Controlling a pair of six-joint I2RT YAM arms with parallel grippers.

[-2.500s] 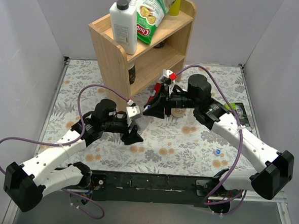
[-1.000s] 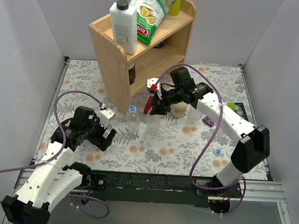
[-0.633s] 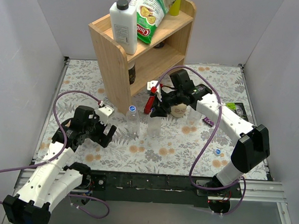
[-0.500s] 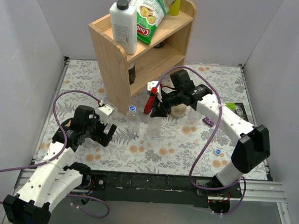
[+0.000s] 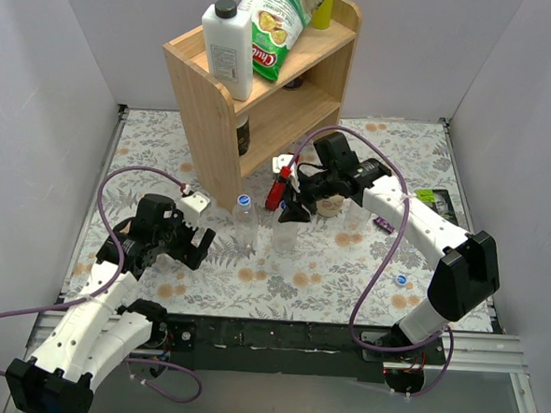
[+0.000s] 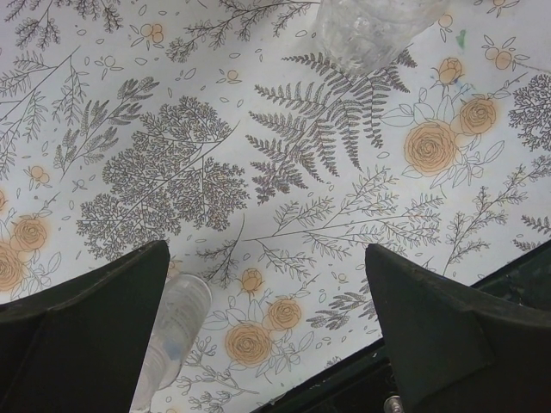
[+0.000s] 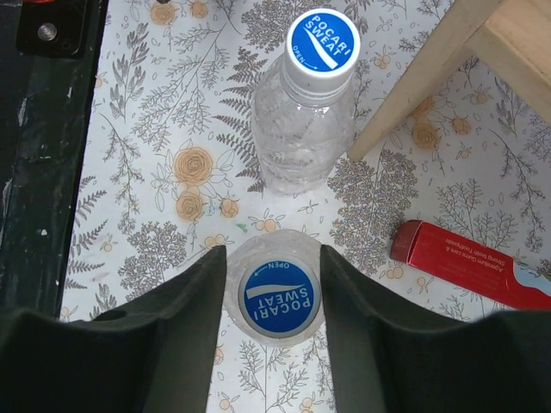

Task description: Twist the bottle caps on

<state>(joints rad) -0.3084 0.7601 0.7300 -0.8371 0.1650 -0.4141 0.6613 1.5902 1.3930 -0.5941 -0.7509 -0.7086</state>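
Mid-desk (image 5: 345, 286), just right of the shelf (image 5: 207, 99): right claw (image 7: 274, 258) straddles the cap (image 7: 275, 297) on the middle bottle (image 5: 283, 237), jaws part open with a thin gap each side, nothing clamped. Bottle upright, long axis vertical, cap facing up. Judged: cap seated, release step. Next: lift clear, fetch the loose cap (image 5: 401, 280) near right. Left claw (image 6: 267, 284) wide open, empty.

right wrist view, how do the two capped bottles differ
The nearer bottle stands between the right gripper's fingers, seen straight from above; the farther bottle stands free beside the wooden shelf leg, its clear body showing. Lettering atop the nearer bottle reads upside down, atop the farther bottle upright. Both are clear, upright and capped in blue.
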